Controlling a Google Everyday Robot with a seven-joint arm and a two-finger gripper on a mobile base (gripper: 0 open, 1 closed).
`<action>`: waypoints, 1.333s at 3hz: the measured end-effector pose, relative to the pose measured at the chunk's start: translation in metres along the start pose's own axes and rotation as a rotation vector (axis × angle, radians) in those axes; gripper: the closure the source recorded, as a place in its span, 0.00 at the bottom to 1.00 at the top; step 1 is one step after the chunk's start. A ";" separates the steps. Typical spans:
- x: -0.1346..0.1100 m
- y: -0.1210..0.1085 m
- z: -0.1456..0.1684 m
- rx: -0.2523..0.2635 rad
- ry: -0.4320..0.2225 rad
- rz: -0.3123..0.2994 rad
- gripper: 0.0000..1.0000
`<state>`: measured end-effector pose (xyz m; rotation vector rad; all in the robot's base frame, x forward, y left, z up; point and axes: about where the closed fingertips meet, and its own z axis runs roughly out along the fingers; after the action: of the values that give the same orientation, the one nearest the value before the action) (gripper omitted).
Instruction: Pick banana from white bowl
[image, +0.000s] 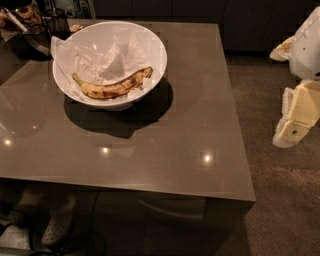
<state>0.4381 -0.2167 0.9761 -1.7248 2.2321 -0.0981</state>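
Observation:
The banana (113, 86) is yellow with brown spots and lies curved in the front part of the white bowl (156, 64). Its greenish stem points left. The bowl is lined with crumpled white paper (107, 55) and stands on the back left part of the brown glossy table (175, 130). My gripper (296, 120) is a cream-coloured piece at the right edge of the view, off the table's right side and well apart from the bowl. White arm parts (307, 45) sit above it.
A dark wire holder with objects (27, 27) stands at the table's back left corner, close to the bowl. The table's front edge (150, 187) and right edge (237, 115) border carpeted floor. A light shoe (57, 225) shows under the table at lower left.

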 end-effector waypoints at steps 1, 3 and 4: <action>0.000 0.000 0.000 0.000 0.000 0.000 0.00; -0.031 -0.023 -0.001 -0.024 -0.006 -0.077 0.00; -0.051 -0.039 0.020 -0.068 0.009 -0.106 0.00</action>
<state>0.4917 -0.1759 0.9774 -1.8815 2.1735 -0.0537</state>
